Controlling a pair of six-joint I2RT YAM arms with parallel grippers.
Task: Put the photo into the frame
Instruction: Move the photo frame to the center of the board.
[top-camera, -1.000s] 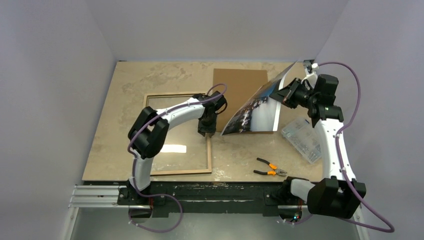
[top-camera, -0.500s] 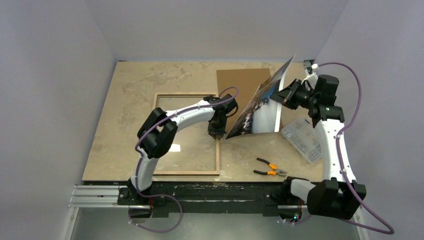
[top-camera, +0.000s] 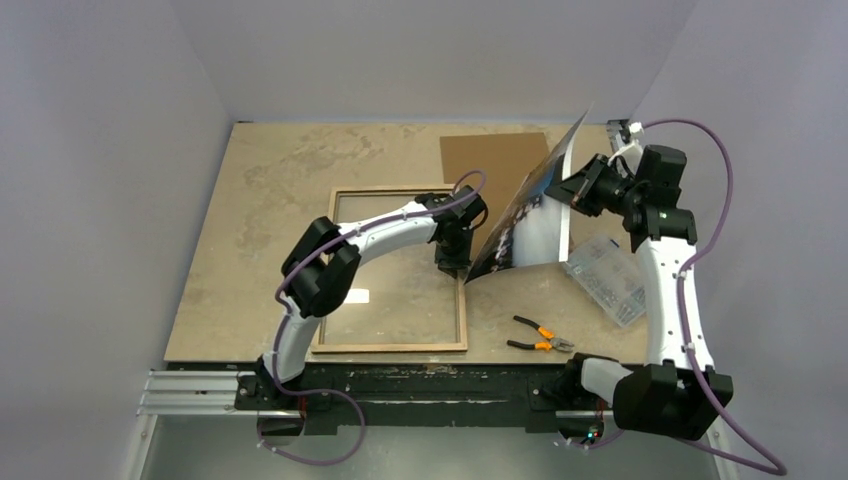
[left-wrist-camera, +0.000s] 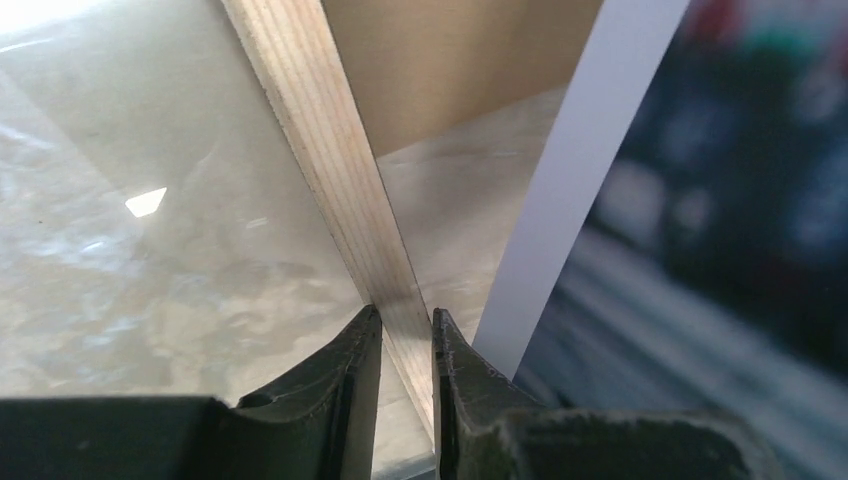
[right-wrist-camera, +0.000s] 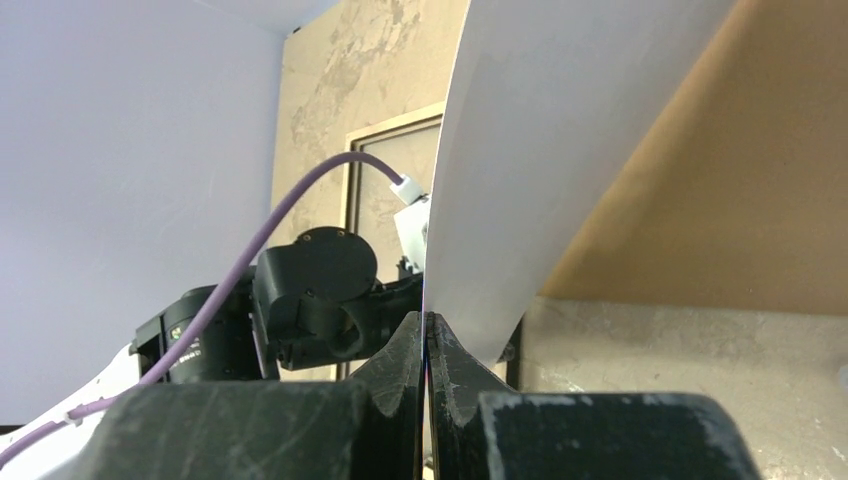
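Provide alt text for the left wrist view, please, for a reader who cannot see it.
The left gripper pinches the light wooden rail of the frame, its clear pane to the left over the table. To the right, the photo appears blurred, its white border nearest the rail.

grainy wood frame (left-wrist-camera: 335, 190) (matt), smooth paper photo (top-camera: 530, 215)

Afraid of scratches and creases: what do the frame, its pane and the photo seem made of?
Frame: light, bare-looking wood, with grain lines along its length.
Pane: clear and glossy, glass or acrylic; it mirrors a light.
Photo: thin paper print, white reverse, bowing where held.
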